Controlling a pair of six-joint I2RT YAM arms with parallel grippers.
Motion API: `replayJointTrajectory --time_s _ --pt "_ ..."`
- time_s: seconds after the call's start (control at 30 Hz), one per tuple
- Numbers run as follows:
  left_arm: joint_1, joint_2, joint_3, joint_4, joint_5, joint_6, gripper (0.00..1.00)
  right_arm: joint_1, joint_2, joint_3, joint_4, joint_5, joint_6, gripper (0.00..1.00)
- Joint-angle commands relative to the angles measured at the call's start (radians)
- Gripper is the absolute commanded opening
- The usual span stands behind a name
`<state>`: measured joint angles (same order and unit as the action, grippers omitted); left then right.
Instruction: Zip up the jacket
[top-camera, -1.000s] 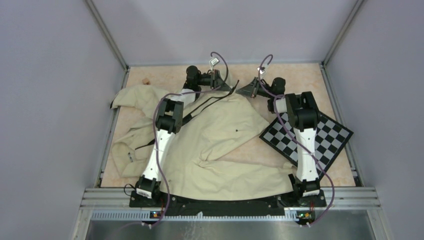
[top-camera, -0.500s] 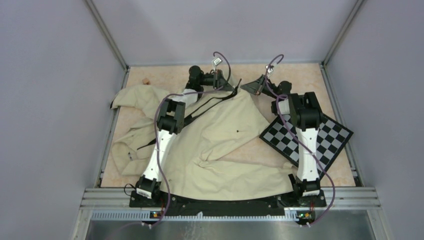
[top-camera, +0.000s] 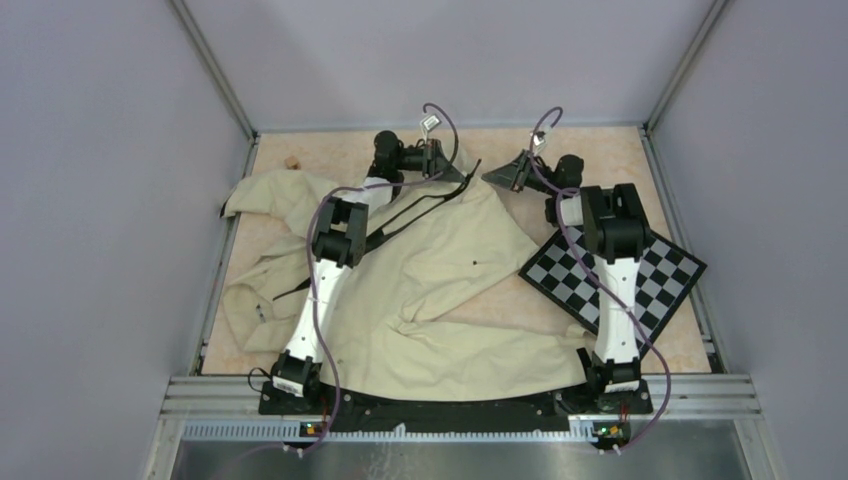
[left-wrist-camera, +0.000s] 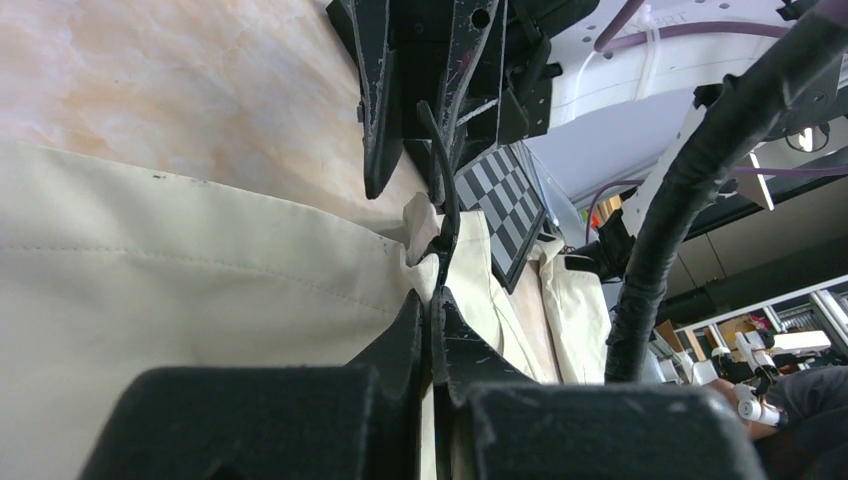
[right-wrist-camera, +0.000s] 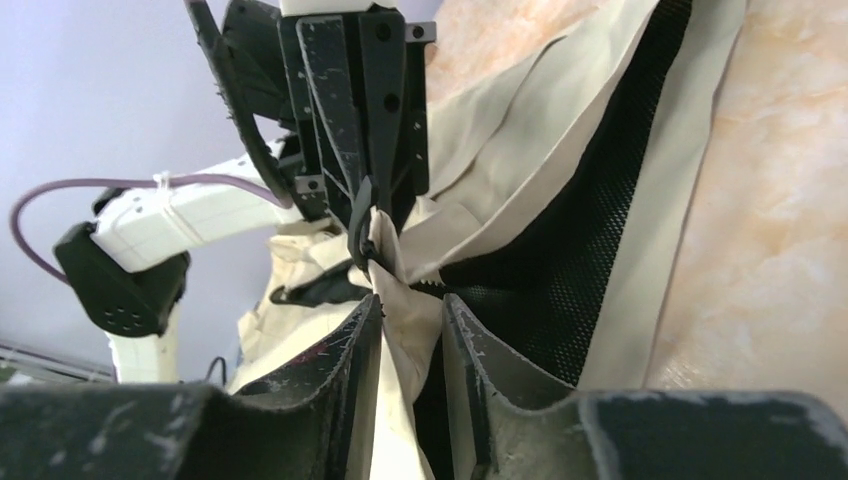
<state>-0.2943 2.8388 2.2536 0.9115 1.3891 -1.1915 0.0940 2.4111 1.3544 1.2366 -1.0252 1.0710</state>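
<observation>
Right wrist, right gripper now slightly parted around jacket edge, left gripper still pinching it.

The table bears a jacket and checkerboard

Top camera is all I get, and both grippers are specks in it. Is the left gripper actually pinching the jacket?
Observer: Yes. Its wrist camera shows the left gripper shut on the jacket edge, right at the thin black strip.
Operator: And the right one?
Observer: The right gripper has its fingers apart, with a fold of the cream cloth running between them.
Operator: Anything beside that fold?
Observer: There's black mesh lining showing where the front hangs open.
</observation>
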Motion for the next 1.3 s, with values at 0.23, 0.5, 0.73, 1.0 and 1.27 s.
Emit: replayJointTrajectory --time_s 0.23,0.5,0.73,1.0,1.27 --pt "0.009 -0.004 0.020 0.047 0.018 -0.017 0.00 0.030 -0.111 0.076 -0.305 -0.061 -0.315 0.35" --pt "0.008 -0.005 0.020 0.053 0.017 -0.023 0.00 0.046 -0.110 0.098 -0.355 -0.055 -0.358 0.35" --pt "0.006 -0.006 0.018 0.056 0.017 -0.028 0.00 0.060 -0.107 0.109 -0.346 -0.065 -0.356 0.32" --pt "0.006 -0.005 0.017 0.058 0.017 -0.027 0.00 0.059 -0.168 0.029 -0.286 -0.043 -0.365 0.39" --pt "0.006 -0.006 0.018 0.059 0.019 -0.028 0.00 0.054 -0.168 0.015 -0.267 -0.028 -0.361 0.40"
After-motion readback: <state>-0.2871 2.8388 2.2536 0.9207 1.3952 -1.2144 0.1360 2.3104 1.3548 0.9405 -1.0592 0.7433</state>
